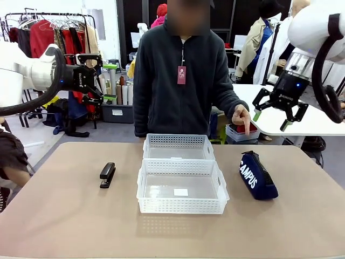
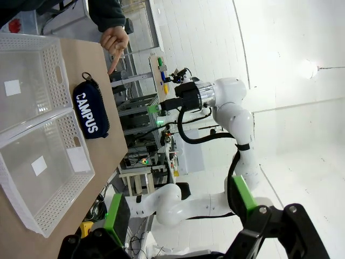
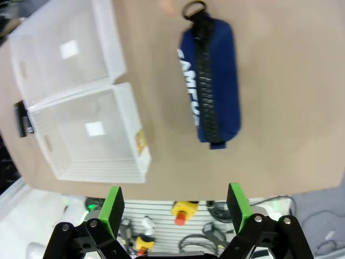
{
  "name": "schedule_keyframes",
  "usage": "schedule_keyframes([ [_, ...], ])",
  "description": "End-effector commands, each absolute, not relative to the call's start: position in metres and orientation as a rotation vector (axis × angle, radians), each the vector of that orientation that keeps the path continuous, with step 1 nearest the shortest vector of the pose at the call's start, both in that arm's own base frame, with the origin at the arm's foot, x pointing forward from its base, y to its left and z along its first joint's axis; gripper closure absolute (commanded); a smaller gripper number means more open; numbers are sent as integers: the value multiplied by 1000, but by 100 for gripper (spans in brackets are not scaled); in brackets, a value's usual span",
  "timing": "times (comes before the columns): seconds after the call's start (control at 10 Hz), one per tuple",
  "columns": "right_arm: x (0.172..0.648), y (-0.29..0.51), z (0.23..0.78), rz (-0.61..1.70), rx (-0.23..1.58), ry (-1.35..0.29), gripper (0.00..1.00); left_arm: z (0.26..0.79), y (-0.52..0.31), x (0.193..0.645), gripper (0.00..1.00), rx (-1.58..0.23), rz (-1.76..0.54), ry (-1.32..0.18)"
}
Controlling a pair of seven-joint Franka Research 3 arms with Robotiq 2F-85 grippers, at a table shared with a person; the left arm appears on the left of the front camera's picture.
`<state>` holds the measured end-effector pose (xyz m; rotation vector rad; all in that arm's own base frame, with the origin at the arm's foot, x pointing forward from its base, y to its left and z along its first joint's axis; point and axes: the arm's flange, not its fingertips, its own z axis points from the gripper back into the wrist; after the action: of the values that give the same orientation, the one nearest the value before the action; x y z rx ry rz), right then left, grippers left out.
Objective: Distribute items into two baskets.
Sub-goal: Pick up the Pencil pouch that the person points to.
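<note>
Right tool [image 1: 270, 121], spread and empty, hangs high above the pouch [image 1: 257, 175]; it should come down over the middle and close across the narrow width, avoiding the person's hand [image 1: 241, 116]

two baskets [image 2: 63, 141], navy pouch [image 2: 88, 114] — hand [image 2: 115, 40] near
</note>
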<state>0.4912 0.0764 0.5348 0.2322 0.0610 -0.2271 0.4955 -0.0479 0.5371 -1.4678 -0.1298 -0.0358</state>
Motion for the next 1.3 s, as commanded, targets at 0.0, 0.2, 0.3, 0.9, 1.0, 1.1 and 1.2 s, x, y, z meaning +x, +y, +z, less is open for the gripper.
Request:
schedule_keyframes([
  [0.0, 501, 80, 532, -252, 128, 106, 0, 539, -47, 495, 0, -1467, -34, -137],
  [0.2, 493, 75, 528, -230, 180, 79, 0, 539, -47, 495, 0, -1467, -34, -137],
  [0.3, 493, 75, 528, -230, 180, 79, 0, 539, -47, 495, 0, -1467, -34, -137],
  [0.9, 513, 87, 470, -161, 20, 174, 0, 539, -47, 495, 0, -1467, -34, -137],
  [1.0, 516, 91, 454, -111, 10, 187, 0, 539, -47, 495, 0, -1467, -34, -137],
  [1.1, 517, 92, 443, -90, -3, 198, 0, 539, -47, 495, 0, -1467, -34, -137],
  [1.2, 518, 96, 429, -85, -2, 185, 0, 539, -47, 495, 0, -1467, -34, -137],
])
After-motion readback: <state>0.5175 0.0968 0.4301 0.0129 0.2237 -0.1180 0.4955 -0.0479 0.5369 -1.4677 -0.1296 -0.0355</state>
